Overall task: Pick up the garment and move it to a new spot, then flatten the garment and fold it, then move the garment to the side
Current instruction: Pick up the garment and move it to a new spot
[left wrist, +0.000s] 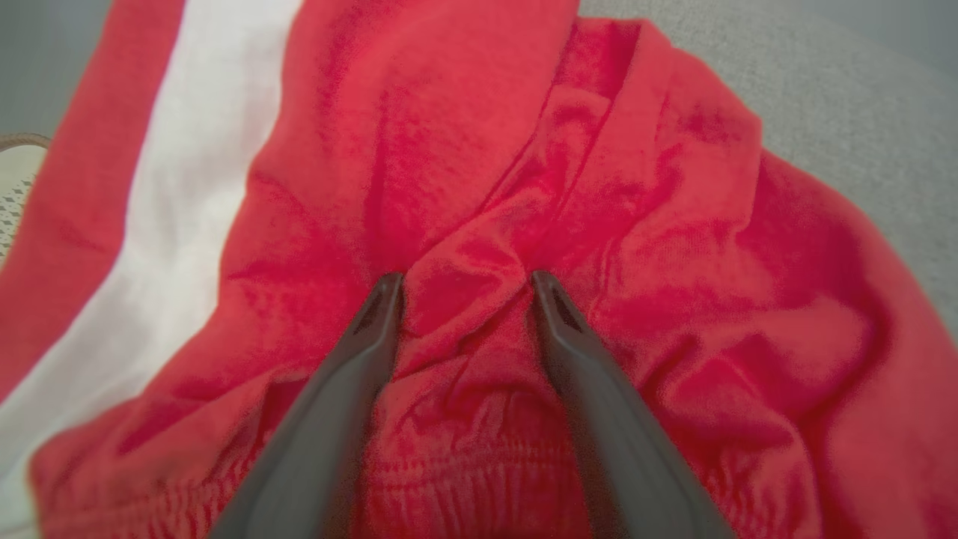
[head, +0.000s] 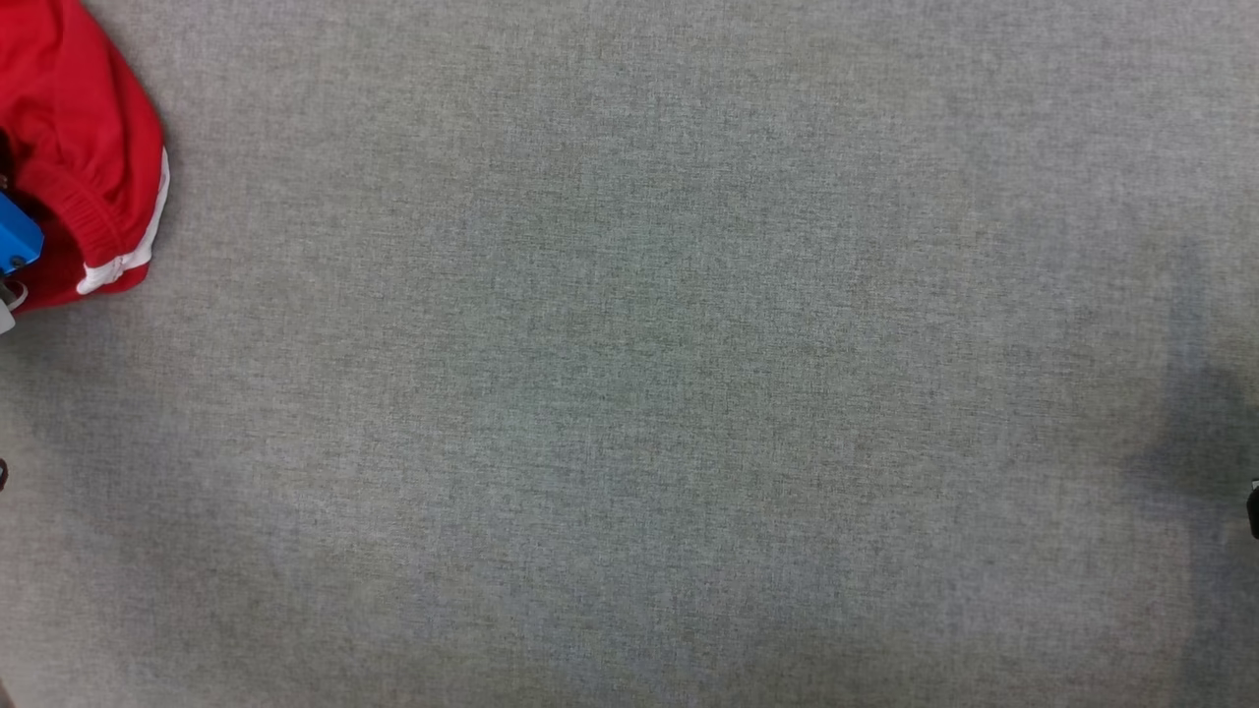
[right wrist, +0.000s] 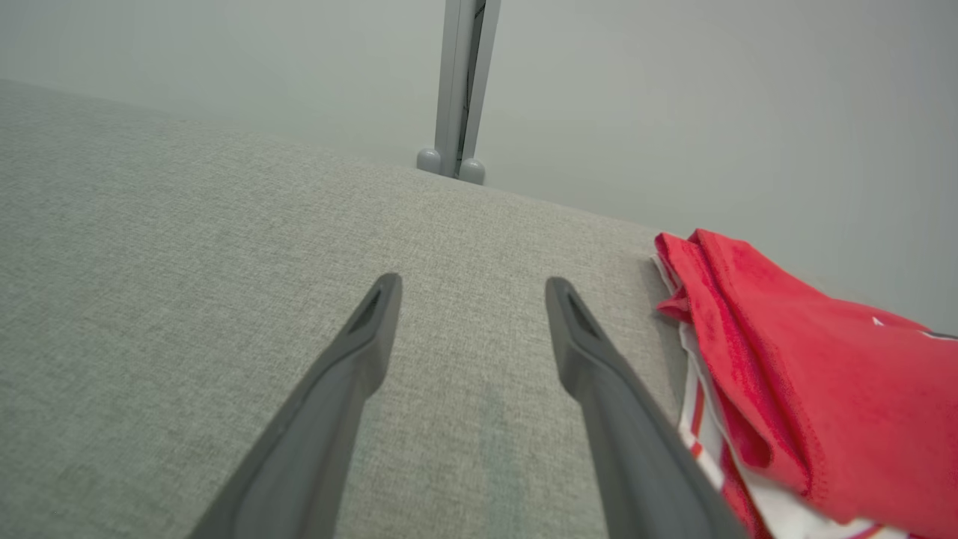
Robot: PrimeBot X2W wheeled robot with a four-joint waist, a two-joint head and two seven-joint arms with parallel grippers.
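My left gripper (left wrist: 464,278) stands spread, tips in the red garment (left wrist: 673,224), a ridge between them; a shallow pinch could slip on lifting. Right gripper (right wrist: 470,288) spread too, garment at its right.

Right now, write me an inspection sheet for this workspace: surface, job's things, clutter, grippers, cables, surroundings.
Surface: grey woven cloth surface, flat.
Job's things: red garment with a white stripe, bunched at the head view's far left edge.
Clutter: pale mesh thing at the left wrist view's left edge.
Grippers: left gripper open, tips pressed into the garment, a fold raised between them; right gripper open over the bare surface, holding nothing.
Cables: nothing seen.
Surroundings: grey upright post past the surface's far edge, plain pale wall behind it.
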